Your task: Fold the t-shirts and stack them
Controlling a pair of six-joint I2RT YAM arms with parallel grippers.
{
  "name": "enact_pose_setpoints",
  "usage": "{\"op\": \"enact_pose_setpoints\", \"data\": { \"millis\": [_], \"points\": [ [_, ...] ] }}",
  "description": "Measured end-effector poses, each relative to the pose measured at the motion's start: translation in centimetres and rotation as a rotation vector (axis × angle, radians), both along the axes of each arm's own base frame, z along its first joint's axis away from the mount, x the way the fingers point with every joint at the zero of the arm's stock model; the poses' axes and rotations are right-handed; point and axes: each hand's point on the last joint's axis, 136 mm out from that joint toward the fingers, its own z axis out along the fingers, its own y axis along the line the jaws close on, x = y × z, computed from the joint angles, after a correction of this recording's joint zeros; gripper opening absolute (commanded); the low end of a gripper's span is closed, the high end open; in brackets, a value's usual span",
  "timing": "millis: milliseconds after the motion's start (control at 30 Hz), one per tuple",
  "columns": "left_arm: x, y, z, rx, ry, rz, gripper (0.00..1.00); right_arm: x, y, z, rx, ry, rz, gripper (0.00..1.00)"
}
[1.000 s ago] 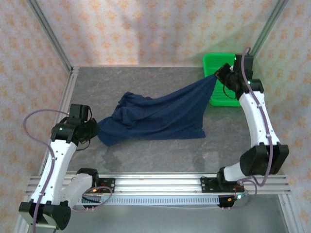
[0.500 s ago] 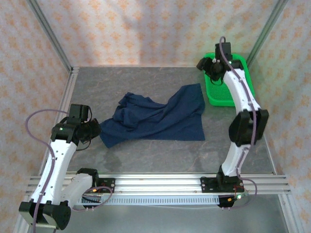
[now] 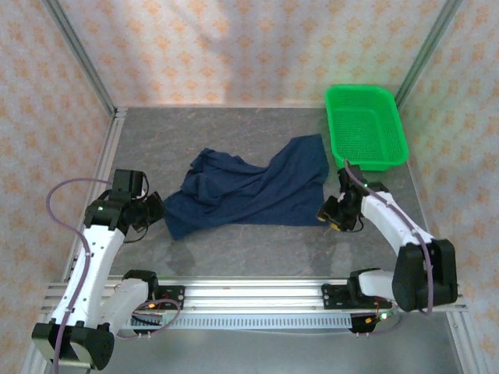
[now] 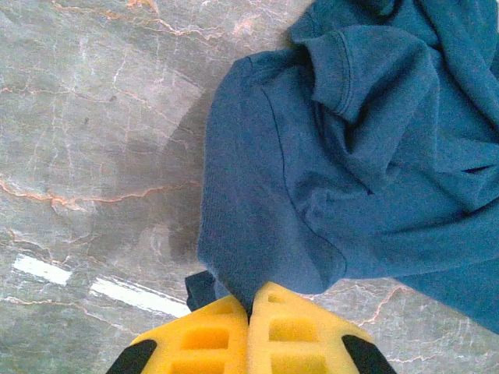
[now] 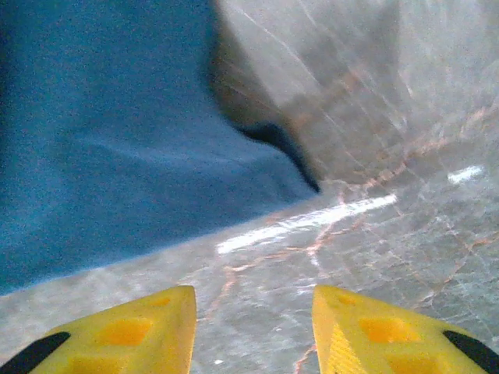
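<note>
The left end effector [image 4: 249,302] has its two yellow fingers pressed tight together with a fold of the navy t-shirt [image 4: 351,156] pinched between them, a small dark scrap of cloth poking out just to the side of the grip. From the overhead view it [image 3: 153,209] is held up at the shirt's left corner. The right end effector [image 5: 251,302] stands open, fingers well apart and holding nothing, low over bare stone just beside the shirt's [image 5: 93,117] near right corner, which curls up slightly off the surface. Seen from above, it [image 3: 329,216] is close to that corner but not touching it. The t-shirt [image 3: 249,191] lies rumpled across the middle of the grey marbled counter [image 3: 234,128], bunched toward the left and flatter to the right. A bright green mesh basket [image 3: 365,125] sits at the far right corner, apart from the cloth.
</note>
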Motion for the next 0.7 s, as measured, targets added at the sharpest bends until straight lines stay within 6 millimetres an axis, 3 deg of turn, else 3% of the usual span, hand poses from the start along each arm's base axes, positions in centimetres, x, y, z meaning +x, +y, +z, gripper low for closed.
{"op": "enact_pose_setpoints", "data": {
  "millis": [267, 700],
  "points": [
    [-0.3, -0.1, 0.5, -0.005, -0.030, -0.004, 0.00, 2.3, -0.2, -2.0, 0.020, -0.024, -0.058, 0.34],
    [-0.5, -0.1, 0.3, -0.005, -0.029, -0.004, 0.00, 2.6, -0.6, -3.4, 0.001, 0.004, -0.068, 0.34]
  ]
}}
